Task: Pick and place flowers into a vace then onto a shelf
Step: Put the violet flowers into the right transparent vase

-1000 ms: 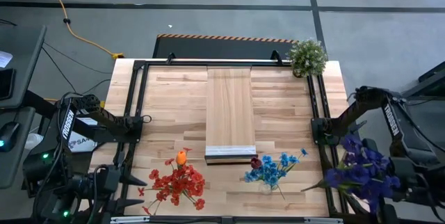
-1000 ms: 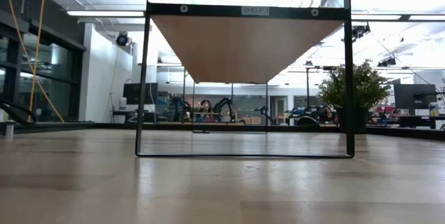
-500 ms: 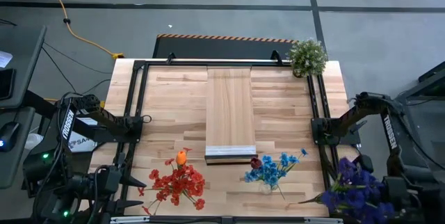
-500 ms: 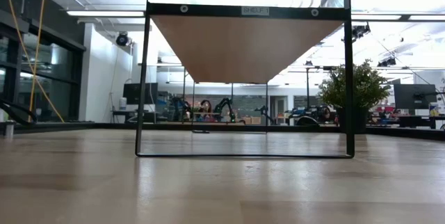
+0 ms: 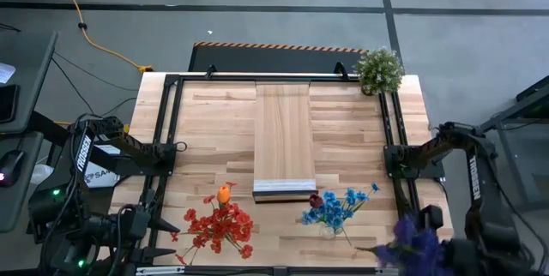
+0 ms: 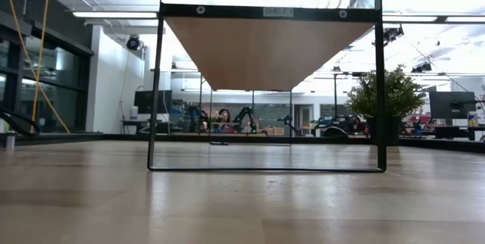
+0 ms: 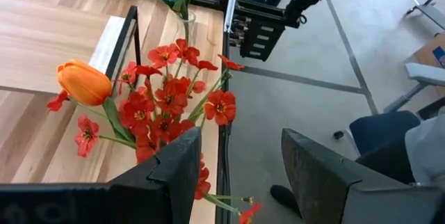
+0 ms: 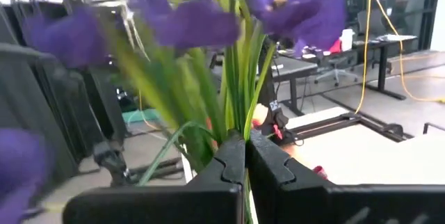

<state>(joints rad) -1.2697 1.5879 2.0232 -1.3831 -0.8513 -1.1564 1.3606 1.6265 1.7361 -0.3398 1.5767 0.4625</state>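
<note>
My right gripper [image 8: 247, 156] is shut on a bunch of purple flowers [image 5: 418, 246], raised over the table's near right corner; in the high view the blooms hide its fingers. Red flowers with one orange tulip [image 5: 219, 225] stand upright on the tabletop at the near left. My left gripper [image 7: 240, 175] stands open just to the left of them, near the table's near left corner, and touches nothing that I can see. Blue flowers with a dark maroon head [image 5: 334, 209] stand in a clear glass vase [image 7: 186, 24]. The light-wood shelf [image 5: 285, 139] runs down the middle of the table. My right gripper pinches the purple flowers' green stems [image 8: 243, 123] between its two fingers, which lie across the stems. The purple heads [image 8: 295, 8] spread out beyond the fingers. The bunch is lifted clear of the table, and a thin green end [image 5: 364, 249] sticks out toward the table's left.
A bushy pale-green potted plant [image 5: 379, 70] stands at the far right corner. A black metal frame [image 5: 171, 139] runs along the table's sides, and the shelf rests on black legs [image 6: 155, 85]. Bare tabletop lies on both sides of the shelf.
My right gripper has carried the purple flowers down, toward the table's near edge and a little toward its left, staying shut on the stems. The other flowers and the vase have kept their places.
</note>
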